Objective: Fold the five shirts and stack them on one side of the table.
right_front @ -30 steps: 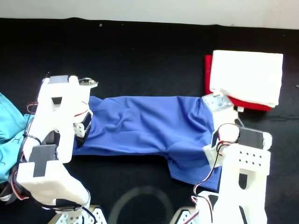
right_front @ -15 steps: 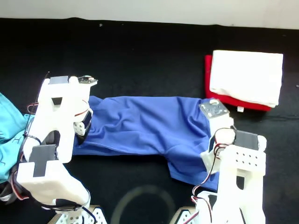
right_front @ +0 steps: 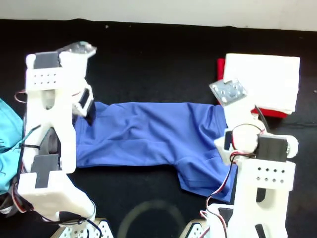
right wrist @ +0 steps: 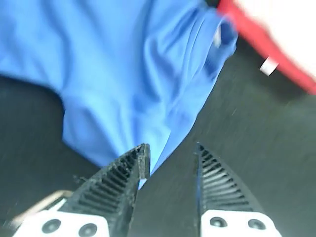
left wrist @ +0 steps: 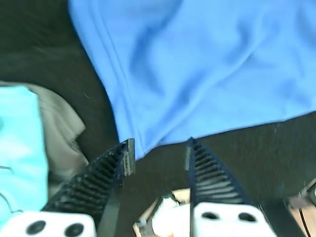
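I am a pair of arms at a black counter (right_front: 148,64), with a blue shirt (right_front: 153,134) lying spread out flat across the middle between me. My left end effector (left wrist: 159,147) hangs over the shirt's left edge, its jaws apart and holding nothing, with the hem just ahead of the tips. My right end effector (right wrist: 172,150) hangs over the shirt's right edge, likewise open and empty, its tips straddling the border between blue cloth and bare counter. Just beyond the shirt's right end sits a folded white shirt (right_front: 262,82) stacked on a folded red shirt (right_front: 221,79). A teal shirt (right_front: 10,134) lies crumpled at the far left, unfolded. I judge the step in hand to be taking hold of the blue shirt at both ends to fold it. To do that well, I should lower each side so one jaw slips under the hem, pinch only a single edge, close both sides together, and lift evenly so the cloth does not bunch or drag toward the stack.
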